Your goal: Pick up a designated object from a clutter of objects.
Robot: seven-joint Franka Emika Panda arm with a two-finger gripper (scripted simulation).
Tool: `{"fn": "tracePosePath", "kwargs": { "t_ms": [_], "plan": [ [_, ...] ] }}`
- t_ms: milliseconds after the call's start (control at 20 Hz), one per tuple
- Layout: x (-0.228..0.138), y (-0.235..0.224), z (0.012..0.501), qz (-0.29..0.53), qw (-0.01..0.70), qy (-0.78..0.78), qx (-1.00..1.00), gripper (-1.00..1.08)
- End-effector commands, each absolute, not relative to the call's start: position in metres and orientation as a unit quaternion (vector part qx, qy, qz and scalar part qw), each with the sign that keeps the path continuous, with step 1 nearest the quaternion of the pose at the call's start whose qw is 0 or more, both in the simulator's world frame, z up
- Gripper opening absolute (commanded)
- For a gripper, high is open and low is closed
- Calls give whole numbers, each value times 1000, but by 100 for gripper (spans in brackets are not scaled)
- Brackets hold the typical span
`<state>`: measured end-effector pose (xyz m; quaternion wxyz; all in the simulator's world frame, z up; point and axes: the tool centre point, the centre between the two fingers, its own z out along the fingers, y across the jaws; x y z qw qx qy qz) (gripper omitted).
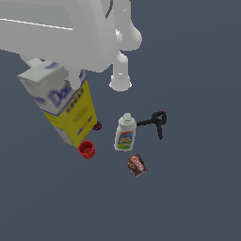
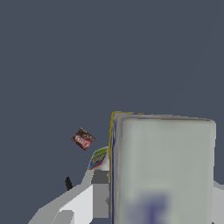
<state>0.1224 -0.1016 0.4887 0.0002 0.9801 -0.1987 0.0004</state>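
1. Dark grey-blue floor (image 1: 197, 197) lies under everything you see.
2. Your carton box (image 1: 63, 101), white above and yellow below, stands tilted at the exterior view's left.
3. Your gripper (image 1: 74, 77) is clenched on its upper part; one finger (image 2: 99, 194) presses its side.
4. Red cup (image 1: 86, 149), berry (image 1: 97, 126), white bottle (image 1: 125, 133), black clamp (image 1: 155, 122) and brown box (image 1: 136, 165) lie nearby.

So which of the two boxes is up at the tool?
The big yellow-and-white carton, tilted beneath the tool; the small brown box lies apart on the floor.
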Motion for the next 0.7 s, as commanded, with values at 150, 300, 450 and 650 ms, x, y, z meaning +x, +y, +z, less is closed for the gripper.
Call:
{"fn": "tracePosePath", "kwargs": {
  "t_ms": [150, 300, 450, 650],
  "plan": [
    [123, -98, 504, 0, 0, -199, 980, -100],
    [124, -97, 509, 0, 0, -199, 980, -100],
    [124, -96, 511, 0, 0, -199, 980, -100],
    [125, -96, 512, 0, 0, -199, 980, -100]
  ]
}}
